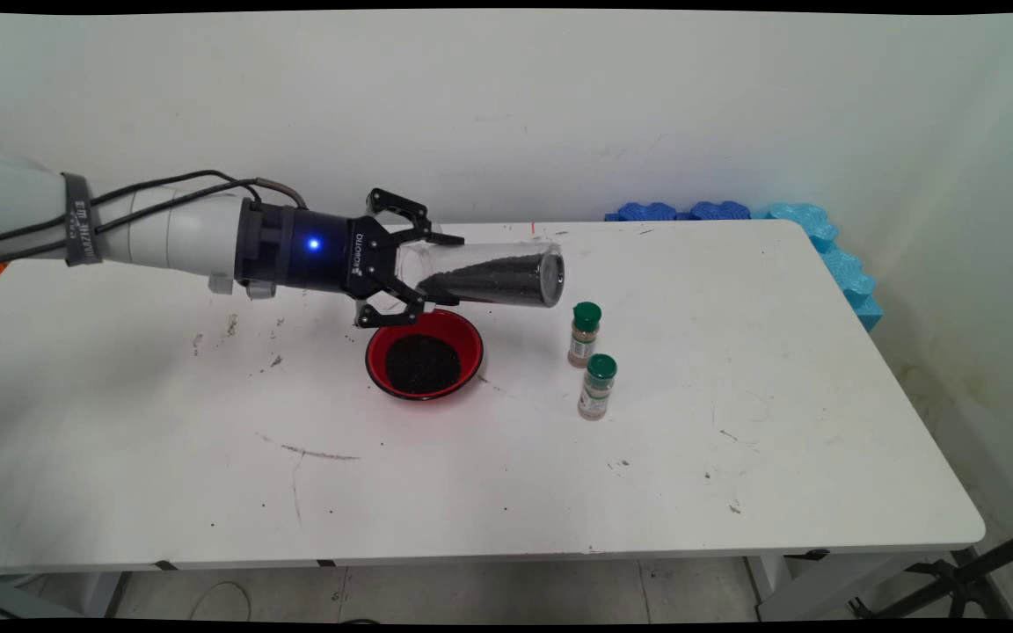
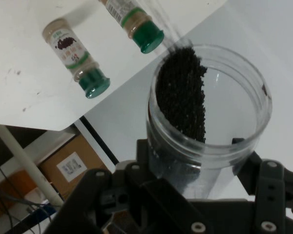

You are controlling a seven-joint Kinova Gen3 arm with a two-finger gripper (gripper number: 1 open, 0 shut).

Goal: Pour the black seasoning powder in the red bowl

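hand (image 1: 423, 268) gripping tilted clear jar (image 1: 489, 274), black grains

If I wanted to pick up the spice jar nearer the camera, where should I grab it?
Grip the nearer spice jar round its straight body, below the green cap, coming from the open table on its near or right side. It stands upright, with the other spice jar close behind it and the red bowl off to its left.

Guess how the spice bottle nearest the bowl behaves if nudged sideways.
The spice bottle stands tall and narrow, so it probably tips rather than slides. Round, so once down it likely rolls. The second bottle stands close by and might be knocked.
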